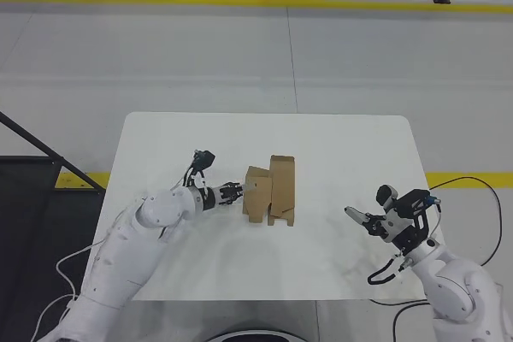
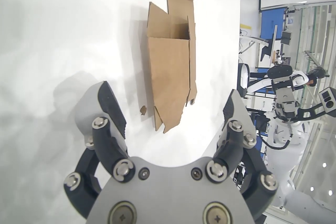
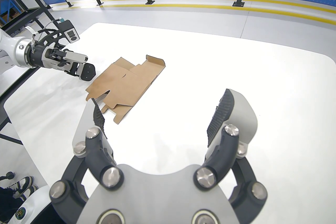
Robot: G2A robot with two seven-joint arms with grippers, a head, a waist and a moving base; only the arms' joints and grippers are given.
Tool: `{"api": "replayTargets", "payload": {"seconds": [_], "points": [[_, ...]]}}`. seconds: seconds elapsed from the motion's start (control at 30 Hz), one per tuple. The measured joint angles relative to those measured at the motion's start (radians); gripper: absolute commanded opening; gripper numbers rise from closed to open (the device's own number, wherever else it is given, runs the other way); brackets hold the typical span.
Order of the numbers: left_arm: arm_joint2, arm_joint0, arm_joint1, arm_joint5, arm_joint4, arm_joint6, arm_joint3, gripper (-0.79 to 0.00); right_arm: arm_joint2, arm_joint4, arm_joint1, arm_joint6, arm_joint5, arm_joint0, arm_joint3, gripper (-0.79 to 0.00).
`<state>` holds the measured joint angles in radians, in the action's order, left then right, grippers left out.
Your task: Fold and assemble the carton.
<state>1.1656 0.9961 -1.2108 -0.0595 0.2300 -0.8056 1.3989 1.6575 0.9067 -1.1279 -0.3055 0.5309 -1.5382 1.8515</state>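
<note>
Right hand (image 3: 160, 100): by the desk's (image 1: 342, 145) near right corner, released, empty, well apart from the work. Likely parked until needed.
Left hand (image 1: 233, 193): opened wide, empty, just beside the carton's left edge. Probably lined up to pinch a panel.
Carton (image 1: 270, 195): mid-desk, partly opened up, not yet squared up.

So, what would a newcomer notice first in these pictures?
The brown carton first: it lies partly opened up near the middle of the white table. Then the left gripper, open, close beside its edge, and the right gripper, open, well apart from it.
</note>
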Motion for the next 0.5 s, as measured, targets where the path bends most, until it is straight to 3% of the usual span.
{"api": "replayTargets", "payload": {"seconds": [0.17, 0.3, 0.5], "points": [[-0.031, -0.026, -0.011, -0.006, -0.036, 0.013, -0.036, -0.003, 0.000, 0.000, 0.000, 0.000, 0.000, 0.000, 0.000, 0.000], [-0.053, -0.037, -0.017, -0.029, -0.042, 0.026, -0.052, -0.086, 0.000, 0.000, 0.000, 0.000, 0.000, 0.000, 0.000, 0.000], [-0.076, -0.052, -0.026, -0.056, -0.059, 0.052, -0.082, -0.117, 0.000, 0.000, 0.000, 0.000, 0.000, 0.000, 0.000, 0.000]]}}
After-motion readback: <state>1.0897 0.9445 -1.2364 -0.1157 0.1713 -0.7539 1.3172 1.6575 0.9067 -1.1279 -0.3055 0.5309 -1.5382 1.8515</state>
